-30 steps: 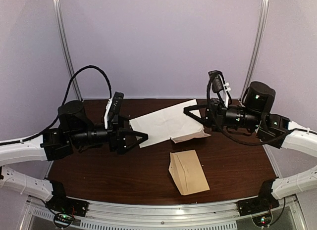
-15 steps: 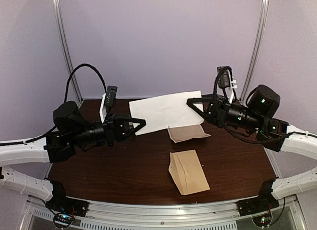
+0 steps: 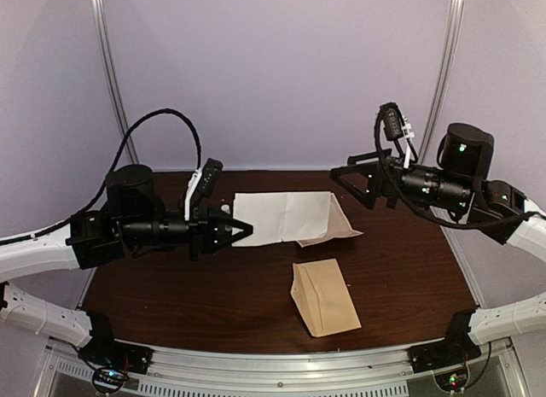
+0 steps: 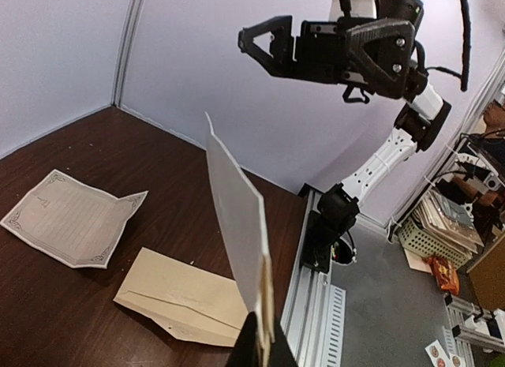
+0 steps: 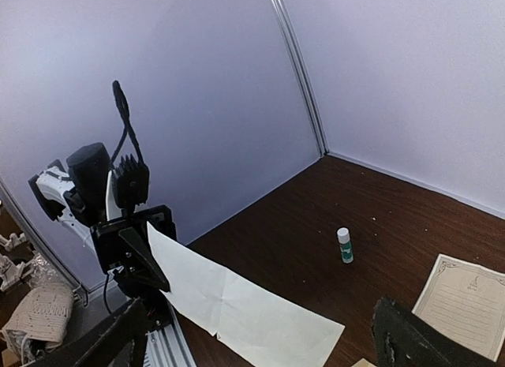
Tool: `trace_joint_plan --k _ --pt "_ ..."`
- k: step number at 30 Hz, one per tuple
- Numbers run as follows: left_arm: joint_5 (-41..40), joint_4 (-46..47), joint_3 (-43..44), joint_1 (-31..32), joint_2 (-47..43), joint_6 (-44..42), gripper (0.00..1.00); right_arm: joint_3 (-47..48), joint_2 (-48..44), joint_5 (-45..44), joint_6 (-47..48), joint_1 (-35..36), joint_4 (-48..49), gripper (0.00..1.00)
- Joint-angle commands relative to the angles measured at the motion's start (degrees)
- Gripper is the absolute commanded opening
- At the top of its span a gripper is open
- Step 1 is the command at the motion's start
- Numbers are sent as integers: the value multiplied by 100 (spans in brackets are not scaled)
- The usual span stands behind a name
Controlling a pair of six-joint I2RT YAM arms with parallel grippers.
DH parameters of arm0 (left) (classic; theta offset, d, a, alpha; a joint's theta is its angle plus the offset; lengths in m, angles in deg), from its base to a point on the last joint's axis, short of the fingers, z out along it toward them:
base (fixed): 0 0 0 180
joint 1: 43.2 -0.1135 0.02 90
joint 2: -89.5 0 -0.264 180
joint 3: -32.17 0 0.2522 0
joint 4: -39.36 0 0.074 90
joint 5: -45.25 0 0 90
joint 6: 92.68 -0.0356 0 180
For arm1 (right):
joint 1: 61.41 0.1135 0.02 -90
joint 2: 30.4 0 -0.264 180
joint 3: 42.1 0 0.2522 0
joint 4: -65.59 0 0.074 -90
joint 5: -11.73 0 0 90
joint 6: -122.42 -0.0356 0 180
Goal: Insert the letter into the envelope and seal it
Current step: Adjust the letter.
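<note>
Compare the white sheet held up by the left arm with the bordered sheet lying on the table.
The white sheet is plain; the bordered letter has a fine dark border and faint print. The white sheet is pinched at one edge in the left jaws and lifted; the bordered letter lies loose on the table. Both are thin, pale paper sheets.

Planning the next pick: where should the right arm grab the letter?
Pinch the letter at its near-right corner: it seems to curl off the table while the rest lies flat. Come in low from the right with the open right gripper, clear of the sheet held to its left.
</note>
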Motion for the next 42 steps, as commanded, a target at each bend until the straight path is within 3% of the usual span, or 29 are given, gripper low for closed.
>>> trace_joint_plan --k 1,5,11,23,26,29,30,33,35,38,42 --pt "791 -1352 668 1 356 -1070 0 806 521 426 693 -21 -1370 97" --pt "1383 -2055 1163 5 736 -1413 0 1214 1128 1271 952 13 -2006 88" --pt "1551 -2505 1491 -1 1029 -1618 0 1195 1712 2398 1168 249 -2232 77" --pt "1485 -2641 1713 -3 1182 -1769 0 530 1617 2852 919 317 -1818 44" --pt "1420 -2586 1722 5 1163 -1760 0 407 1591 2919 831 330 -1685 30" --pt "1259 -2367 1678 1 1127 -1683 0 324 1497 2848 723 331 -1443 4" --pt "1171 -2247 1633 4 1080 -1597 3 268 1432 2787 633 331 -1252 0" --pt "631 -1668 1366 0 846 -1253 51 -40 1196 2563 207 331 -390 0" --pt "252 -1088 1059 -1 619 -907 75 -322 1038 2401 -175 331 443 0" --pt "-217 -6 543 3 306 -323 89 -658 865 1960 -588 335 1456 0" --pt "-444 1195 5 -7 94 265 94 -1127 769 1477 -1106 355 2945 0"
